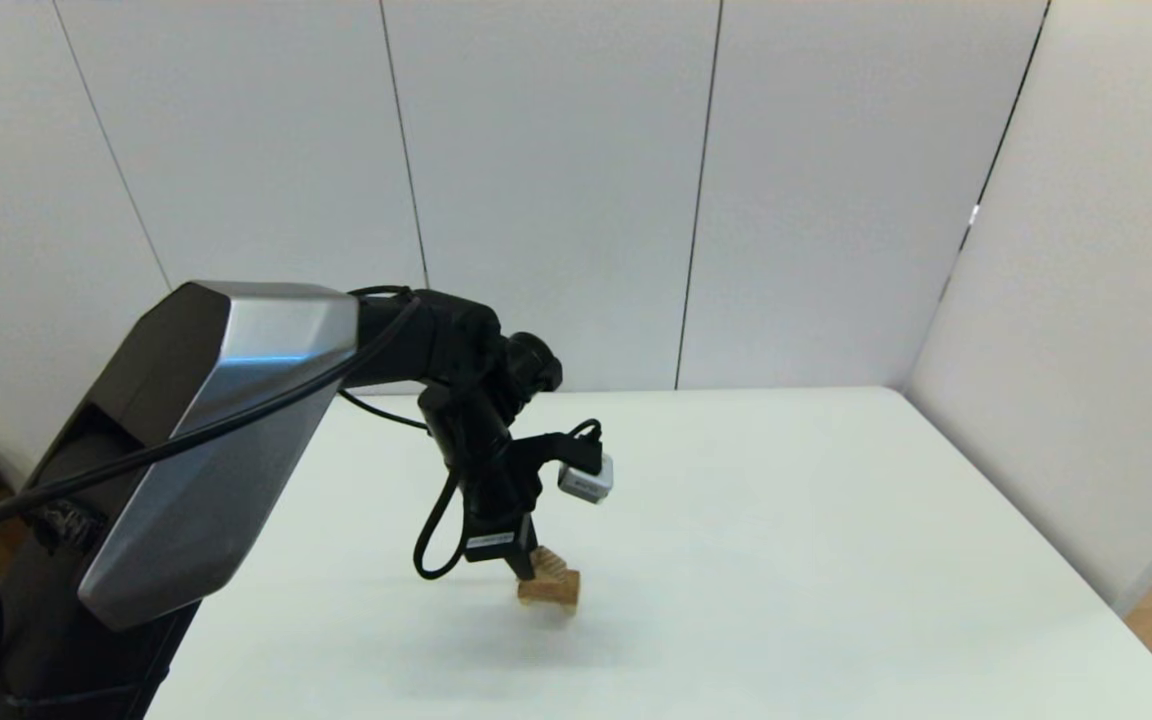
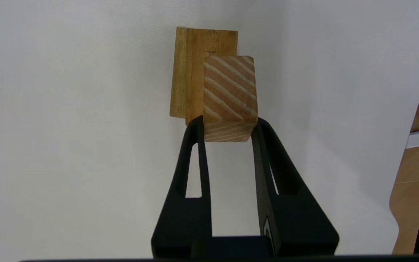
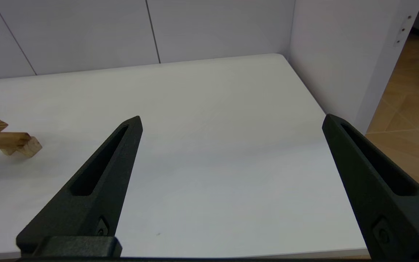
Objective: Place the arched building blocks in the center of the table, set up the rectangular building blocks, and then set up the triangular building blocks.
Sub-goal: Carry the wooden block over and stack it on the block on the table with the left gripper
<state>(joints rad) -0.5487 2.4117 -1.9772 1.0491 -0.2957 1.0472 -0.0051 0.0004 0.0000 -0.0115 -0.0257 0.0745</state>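
Left gripper (image 2: 230, 125) clamps the triangular block (image 2: 230, 96) directly above the stacked rectangular block (image 2: 195, 72) for placement; right gripper (image 3: 231, 125) idles wide open, empty.

My left arm reaches out from the shoulder over the worktop, elbow raised, forearm bent down, wrist pointing almost straight down. My left end effector (image 2: 230, 125) hangs low there, its two black fingers (image 2: 196, 145) closed on a small striped wooden block (image 2: 230, 96). My right end effector (image 3: 231, 123) sits off to the side, fingers (image 3: 107, 171) spread wide apart.
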